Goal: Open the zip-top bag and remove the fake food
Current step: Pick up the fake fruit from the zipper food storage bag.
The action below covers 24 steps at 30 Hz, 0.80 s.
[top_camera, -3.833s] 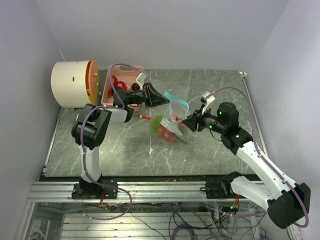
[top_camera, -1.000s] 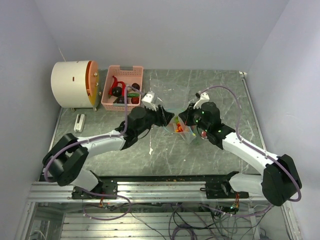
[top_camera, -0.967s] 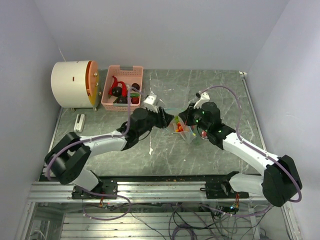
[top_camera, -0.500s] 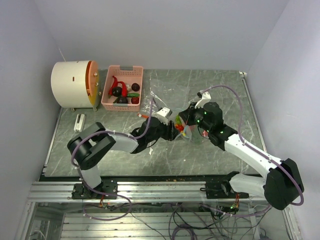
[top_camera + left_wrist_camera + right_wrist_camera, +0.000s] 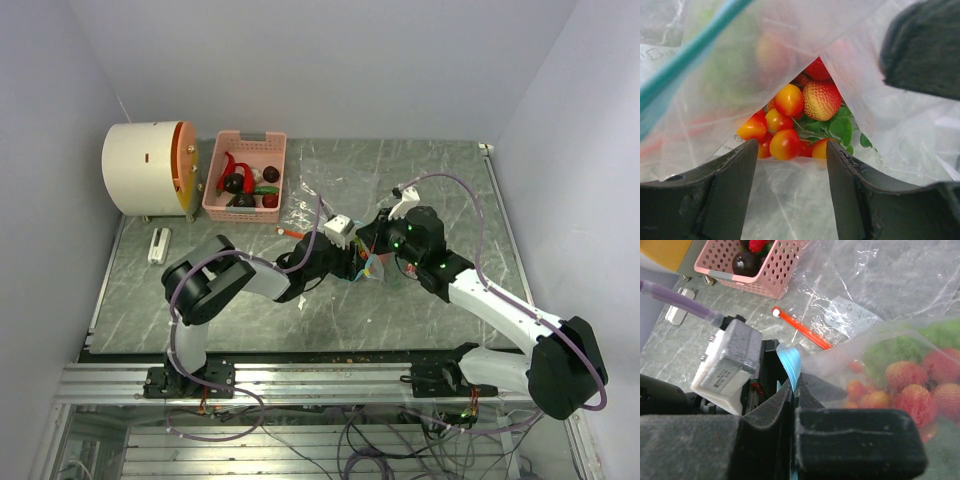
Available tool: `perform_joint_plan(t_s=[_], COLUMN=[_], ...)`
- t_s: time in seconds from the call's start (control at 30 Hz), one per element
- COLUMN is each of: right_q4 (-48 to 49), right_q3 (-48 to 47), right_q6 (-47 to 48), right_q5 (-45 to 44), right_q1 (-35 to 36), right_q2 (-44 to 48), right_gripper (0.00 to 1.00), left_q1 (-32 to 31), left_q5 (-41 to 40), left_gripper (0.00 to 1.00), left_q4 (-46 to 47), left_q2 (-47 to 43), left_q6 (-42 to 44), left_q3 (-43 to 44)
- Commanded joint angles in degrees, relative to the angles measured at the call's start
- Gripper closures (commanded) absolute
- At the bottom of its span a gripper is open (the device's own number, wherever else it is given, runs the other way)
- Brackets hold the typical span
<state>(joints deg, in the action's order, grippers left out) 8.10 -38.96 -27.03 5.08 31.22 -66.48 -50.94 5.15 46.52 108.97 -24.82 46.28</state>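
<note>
Left gripper (image 5: 790, 167): fingers parted, holding nothing, set inside the mouth of the zip-top bag (image 5: 710, 85). Fake food (image 5: 805, 107), red-orange fruits with green leaves, is heaped inside just beyond the tips; contact unclear. Right gripper (image 5: 794, 390): clamped tight on the bag's blue zip rim. Bag sits mid-way on the table (image 5: 450, 180), well apart from the pink basket (image 5: 246, 137).

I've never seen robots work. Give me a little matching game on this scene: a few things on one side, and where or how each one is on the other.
Things:
1. left gripper
2. right gripper
3. pink basket
4. fake food

Place or state:
A. back left, beside the white drum
B. shut on the blue zip strip of the bag
C. piled inside the bag
D. open at the bag's mouth

Pairs: 1-D, 2-B, 3-A, 4-C
</note>
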Motion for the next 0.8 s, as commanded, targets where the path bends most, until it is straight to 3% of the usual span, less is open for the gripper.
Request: perform_joint_plan(t_s=[0.0,0.2,0.4,0.77], right_q4=[2.9,2.6,2.0,-3.3], right_q3=[0.2,-0.2,0.0,-2.5], right_q6=[0.0,0.3,0.4,3.4], right_q5=[1.0,0.9,0.3,-6.4], right_q1=[0.0,0.0,0.0,-0.8], right_q2=[-0.4,-0.3,-0.5,-1.2], right_gripper=[1.0,1.0,1.0,1.0], left_q1=[-0.3,-0.4,-0.4,-0.2], left_q5=[2.3,2.0,3.4,2.9], left_gripper=[0.34,0.53,0.92,0.93], left_q4=[1.1,0.5,0.9,-4.6], left_q2=[2.6,4.5,4.6,-5.4], left_q6=[1.6,1.7,0.9,2.5], left_q3=[2.6,3.7,3.7,1.5])
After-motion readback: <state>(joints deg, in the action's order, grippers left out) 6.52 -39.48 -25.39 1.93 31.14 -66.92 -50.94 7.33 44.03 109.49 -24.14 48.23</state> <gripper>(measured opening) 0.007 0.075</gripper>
